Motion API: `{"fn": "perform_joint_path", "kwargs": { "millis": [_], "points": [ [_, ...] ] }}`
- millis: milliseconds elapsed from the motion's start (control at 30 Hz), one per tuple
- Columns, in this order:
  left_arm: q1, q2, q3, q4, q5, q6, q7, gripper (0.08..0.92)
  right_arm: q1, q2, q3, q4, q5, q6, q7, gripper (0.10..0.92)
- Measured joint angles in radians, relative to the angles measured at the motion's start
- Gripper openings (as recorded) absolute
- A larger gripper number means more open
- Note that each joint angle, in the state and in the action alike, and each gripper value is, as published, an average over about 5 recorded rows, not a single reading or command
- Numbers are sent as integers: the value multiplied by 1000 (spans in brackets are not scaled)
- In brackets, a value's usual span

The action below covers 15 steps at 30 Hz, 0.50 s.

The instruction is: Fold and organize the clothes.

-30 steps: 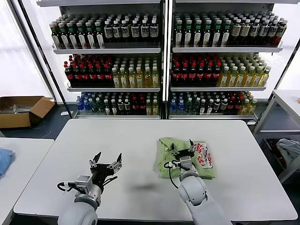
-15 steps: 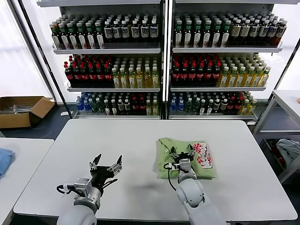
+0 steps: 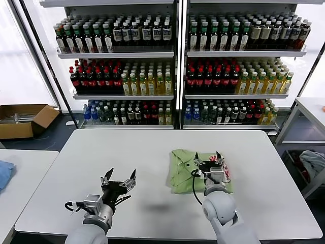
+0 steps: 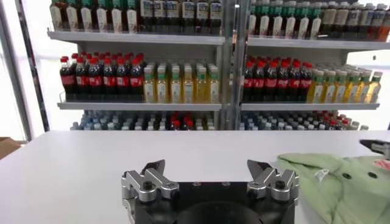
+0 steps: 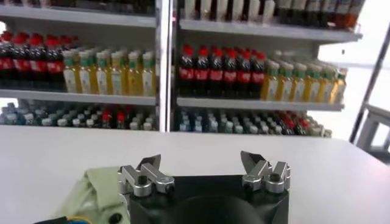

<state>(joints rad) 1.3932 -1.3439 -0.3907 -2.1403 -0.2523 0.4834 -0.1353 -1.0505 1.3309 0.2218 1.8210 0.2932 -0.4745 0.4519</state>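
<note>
Right of centre in the head view, the clothes [image 3: 190, 170] are lying on the white table [image 3: 152, 157] as a folded light green bundle, with a red-and-white print showing along its right side. Over that printed side, the right gripper [image 3: 209, 161] is hanging with its jaws spread wide and nothing between them; the fingertips are pointing away from the robot, toward the shelves [image 3: 177, 66]. The fingers are not touching the fabric. In the right wrist view the same gripper [image 5: 204, 163] is showing both fingers apart, with a corner of green cloth [image 5: 91, 189] lying beneath it at the lower left.

At the lower left of the head view, the left gripper [image 3: 118, 178] is hovering above bare tabletop, well apart from the clothes, its jaws likewise gaping and gripping nothing. The left wrist view is showing this gripper [image 4: 210, 172] with fingers parted, and the green shirt [image 4: 332, 182] lying at the right edge of the frame.
</note>
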Motion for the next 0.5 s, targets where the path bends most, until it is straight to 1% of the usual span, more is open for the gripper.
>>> {"fn": "perform_joint_path", "kwargs": {
  "millis": [200, 500],
  "points": [
    [-5, -7, 16, 11, 6, 0, 0, 823, -62, 0, 30, 30, 54, -32, 28, 823],
    [-4, -7, 23, 20, 7, 1, 1, 823, -94, 21, 49, 27, 77, -49, 38, 823]
  ]
}}
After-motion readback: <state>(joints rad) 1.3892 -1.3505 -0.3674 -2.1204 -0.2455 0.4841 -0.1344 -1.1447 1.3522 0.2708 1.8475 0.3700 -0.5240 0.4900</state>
